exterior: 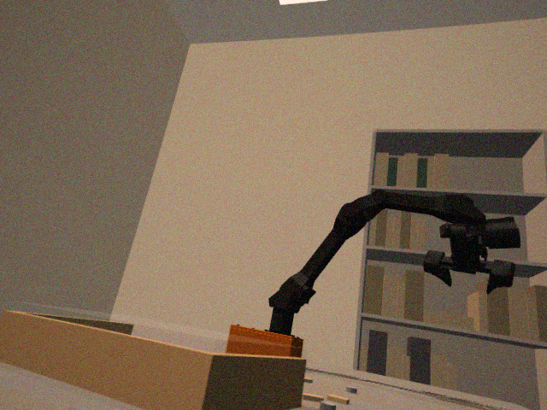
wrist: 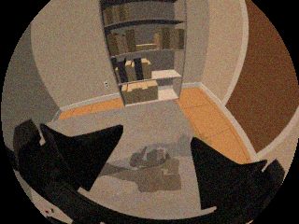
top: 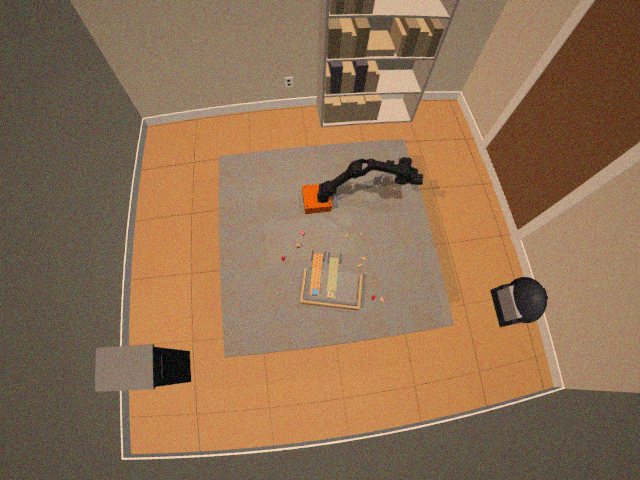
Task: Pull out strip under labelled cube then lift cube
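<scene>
An orange strip (top: 317,268) and a pale yellow-green strip (top: 333,271) lie side by side in the top view, inside a wooden-walled tray (top: 330,305) (exterior: 110,360) and reaching out of its open side towards the arm base. A blue cube (top: 314,292) is at the front end of the orange strip. A small cream block (top: 330,294) with a faint mark is at the front end of the yellow-green strip; its label is too small to read. My gripper (exterior: 469,289) (wrist: 157,135) is open and empty, raised well away from the tray, towards the bookshelf side.
The orange arm base (top: 316,199) (exterior: 262,340) stands between the tray and the bookshelf (top: 372,93) (wrist: 145,56). Thin dark rails flank the strips' outer ends. Small red, tan and grey bits are scattered on the grey rug (top: 258,310) around the tray.
</scene>
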{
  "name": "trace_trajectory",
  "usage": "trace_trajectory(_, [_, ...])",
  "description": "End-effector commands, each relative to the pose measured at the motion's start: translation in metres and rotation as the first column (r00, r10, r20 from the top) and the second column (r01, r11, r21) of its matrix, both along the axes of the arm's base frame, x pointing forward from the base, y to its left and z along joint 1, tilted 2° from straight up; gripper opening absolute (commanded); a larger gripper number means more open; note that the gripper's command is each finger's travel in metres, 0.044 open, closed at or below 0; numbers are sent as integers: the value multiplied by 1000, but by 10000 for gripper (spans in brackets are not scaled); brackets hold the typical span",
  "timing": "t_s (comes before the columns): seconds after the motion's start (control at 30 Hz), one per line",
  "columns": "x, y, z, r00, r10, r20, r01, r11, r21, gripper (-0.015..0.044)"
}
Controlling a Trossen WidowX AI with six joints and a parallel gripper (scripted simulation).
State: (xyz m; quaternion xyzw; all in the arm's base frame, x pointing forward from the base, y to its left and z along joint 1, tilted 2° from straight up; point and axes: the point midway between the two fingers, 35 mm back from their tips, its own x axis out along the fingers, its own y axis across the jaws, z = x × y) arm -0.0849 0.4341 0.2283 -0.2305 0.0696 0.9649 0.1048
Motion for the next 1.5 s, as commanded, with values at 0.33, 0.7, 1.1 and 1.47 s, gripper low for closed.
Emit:
trace_trajectory(0.33, [154,-25,-19,835,-516,193,535,842,-63,400])
trace_trajectory(0.7, [300,-117,-41,270,-909,319,961,274,-35,400])
trace_trajectory(1.1, [392,-280,-64,-546,-789,283,828,-560,37,400])
trace_trajectory(1.47, [396,-409,-81,-936,-323,143,330,-943,32,400])
